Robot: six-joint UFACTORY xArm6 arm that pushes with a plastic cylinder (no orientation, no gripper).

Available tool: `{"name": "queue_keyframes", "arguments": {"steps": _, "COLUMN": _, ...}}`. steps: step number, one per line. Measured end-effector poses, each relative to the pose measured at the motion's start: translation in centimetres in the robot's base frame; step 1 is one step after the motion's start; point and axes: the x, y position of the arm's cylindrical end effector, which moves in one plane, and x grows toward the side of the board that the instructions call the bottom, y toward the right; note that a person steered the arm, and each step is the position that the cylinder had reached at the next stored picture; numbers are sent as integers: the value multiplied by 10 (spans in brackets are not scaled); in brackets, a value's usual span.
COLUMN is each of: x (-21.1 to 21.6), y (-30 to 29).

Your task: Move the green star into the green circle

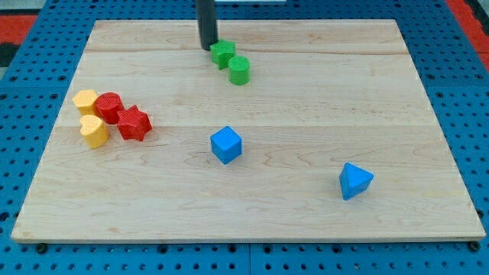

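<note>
**Green on green: star already against the circle**

Green star (223,53) sits near the view's top edge of the wooden board (306,92), a little left of centre, and the green circle (239,70) lies just down and to the right of it, the two touching or very nearly so. My tip (208,47) stands at the star's upper-left side, in contact or a hair off; I cannot tell which. There is no gripper on this rod, so nothing opens or pinches; it only pushes.

The line from tip through star runs down and rightward straight to the circle, so I judge a short push along that line would press the star home, if it is not home already.

Nothing stands between them. The blue cube (226,144) is well below, the blue pyramid-like block (354,181) far toward the lower right. At the view's left a cluster, well apart: two yellow blocks (86,101) (94,131), a red cylinder (108,106) and a red star (134,122)
</note>
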Motion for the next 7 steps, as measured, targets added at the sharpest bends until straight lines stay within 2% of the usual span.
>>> {"name": "queue_keyframes", "arguments": {"steps": 2, "x": -5, "y": -1}}
{"name": "queue_keyframes", "arguments": {"steps": 3, "x": -7, "y": 17}}
{"name": "queue_keyframes", "arguments": {"steps": 4, "x": 19, "y": 14}}
{"name": "queue_keyframes", "arguments": {"steps": 5, "x": 64, "y": -3}}
{"name": "queue_keyframes", "arguments": {"steps": 6, "x": 72, "y": 0}}
{"name": "queue_keyframes", "arguments": {"steps": 7, "x": 96, "y": -43}}
